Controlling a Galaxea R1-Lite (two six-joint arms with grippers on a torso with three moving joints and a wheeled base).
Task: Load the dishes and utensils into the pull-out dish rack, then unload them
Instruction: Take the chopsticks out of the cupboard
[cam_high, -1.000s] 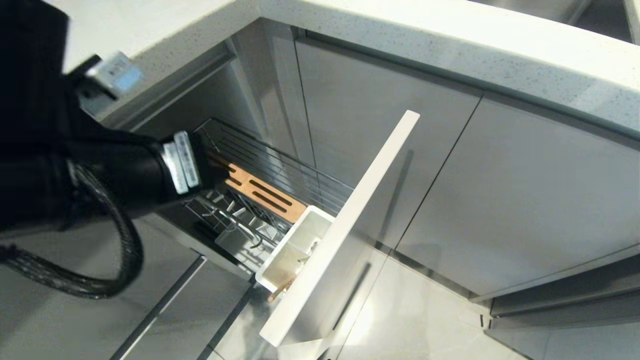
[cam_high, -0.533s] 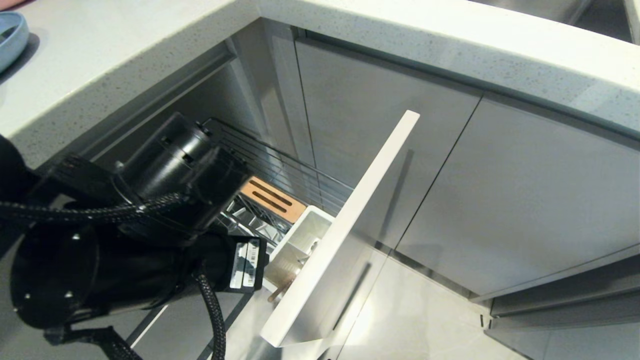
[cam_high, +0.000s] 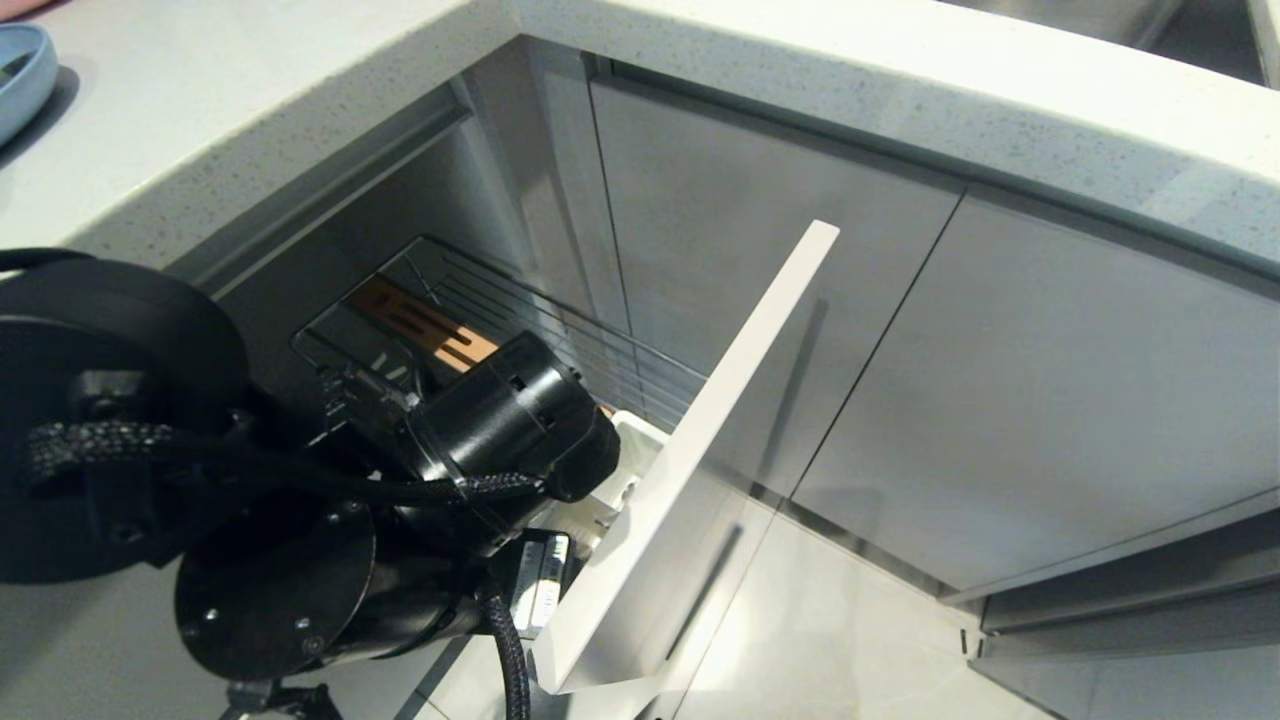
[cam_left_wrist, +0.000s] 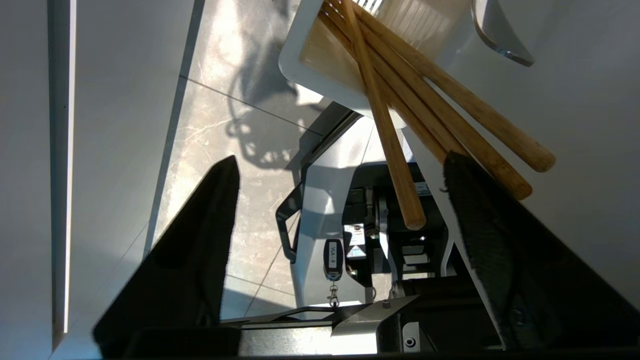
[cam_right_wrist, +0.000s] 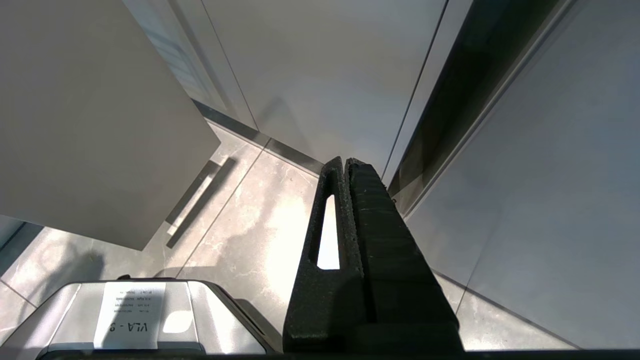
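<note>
Fingers (cam_left_wrist: 200, 240) of the left gripper (cam_left_wrist: 340, 200) stand wide apart with nothing between the pads. Wooden chopsticks (cam_left_wrist: 395, 115) lean out of the white utensil cup (cam_left_wrist: 295, 60) just ahead of the fingertips; one stick end hangs in the gap between the fingers, clear of both pads. Part of a silver cutlery piece (cam_left_wrist: 495, 35) shows beside the cup.

Head view: left arm (cam_high: 500, 420) reaches down over the front end of the pull-out dish rack (cam_high: 560, 320), hiding most of the cup behind the tall pale front panel (cam_high: 700, 440). Rack is drawn out of the cabinet; its slotted wooden strip (cam_high: 420, 330) is bare at the back. Edge of a light-blue plate (cam_high: 20, 75) sits on the countertop (cam_high: 250, 110), well apart from the rack.

Right gripper (cam_right_wrist: 346, 165) points at the floor beside the cabinet doors, fingers pressed together, holding nothing.
</note>
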